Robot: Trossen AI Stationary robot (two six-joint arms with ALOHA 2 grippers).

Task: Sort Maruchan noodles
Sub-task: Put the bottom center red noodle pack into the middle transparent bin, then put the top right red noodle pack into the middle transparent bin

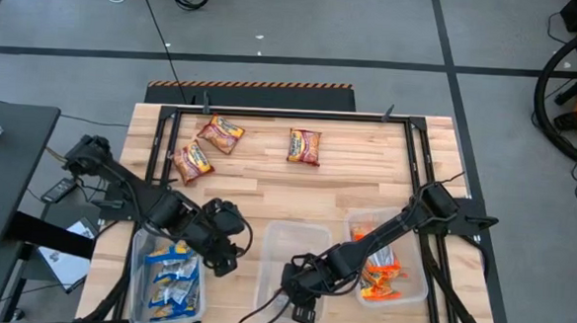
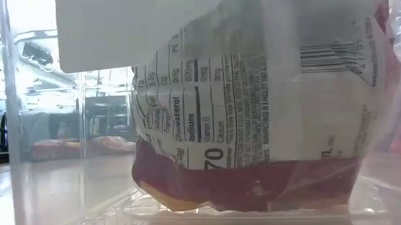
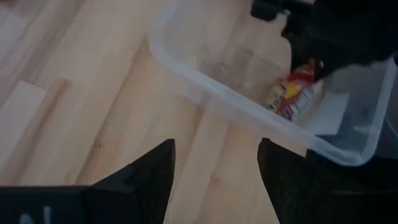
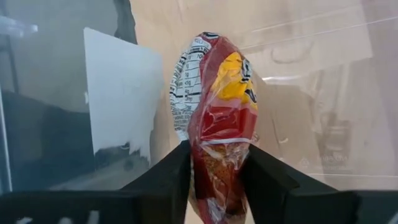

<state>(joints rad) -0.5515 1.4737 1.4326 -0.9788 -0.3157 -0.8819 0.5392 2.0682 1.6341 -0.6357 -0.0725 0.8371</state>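
Inside the middle bin (image 1: 294, 236), right hand (image 4: 214, 177) gripping red noodle packet (image 4: 217, 124), left hand (image 3: 214, 171) open beside it.

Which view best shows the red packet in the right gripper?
Right wrist view: the red packet stands between the right gripper fingers. Low view shows its label side; left wrist, a glimpse; high view hides it.

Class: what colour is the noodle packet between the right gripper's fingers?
Dark red with yellow, the packet shows best in the right wrist view.
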